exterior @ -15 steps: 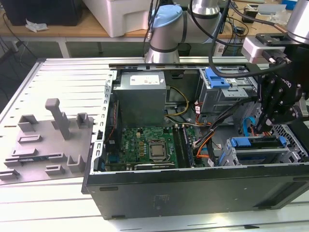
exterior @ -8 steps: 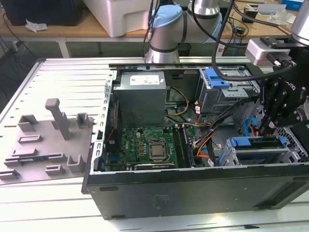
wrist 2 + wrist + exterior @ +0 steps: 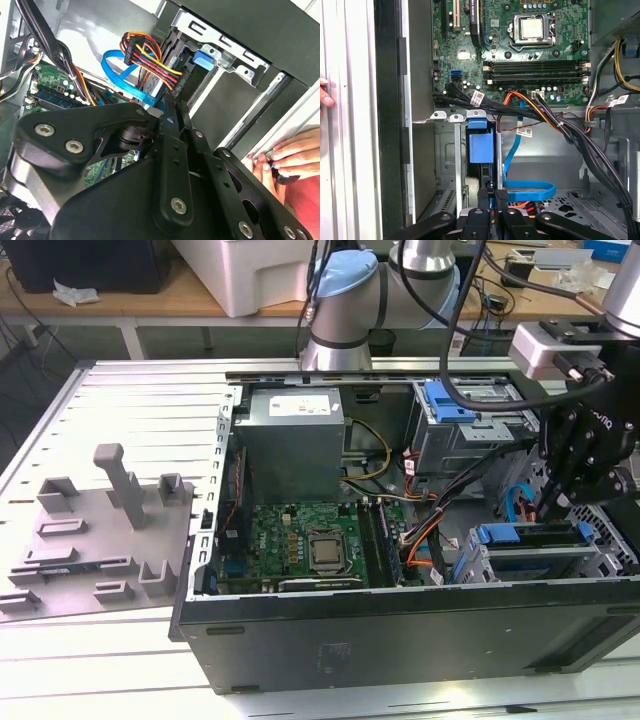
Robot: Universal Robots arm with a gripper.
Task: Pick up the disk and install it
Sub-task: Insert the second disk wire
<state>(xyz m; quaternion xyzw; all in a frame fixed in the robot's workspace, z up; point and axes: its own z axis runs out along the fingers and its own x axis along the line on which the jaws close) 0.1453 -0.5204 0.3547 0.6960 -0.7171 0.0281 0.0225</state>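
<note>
The disk (image 3: 530,534) sits on edge in the lower drive cage (image 3: 600,550), at the exterior view's right of the open computer case. Its carrier's blue end tab (image 3: 481,142) shows in the first wrist view, inside the cage's metal slot. My gripper (image 3: 548,512) hangs right at the disk's inner end. In both wrist views its black fingers (image 3: 501,194) stand pressed together. The gripper (image 3: 172,102) reaches beside a bundle of coloured power wires (image 3: 145,50).
A person's hands are over the table, clear of the case. Blue data cable (image 3: 530,190) and black cable bundles (image 3: 570,132) lie near the fingers. The power supply (image 3: 295,440), motherboard (image 3: 300,545) and upper drive bay (image 3: 470,425) fill the case; a grey fixture (image 3: 100,530) stands outside.
</note>
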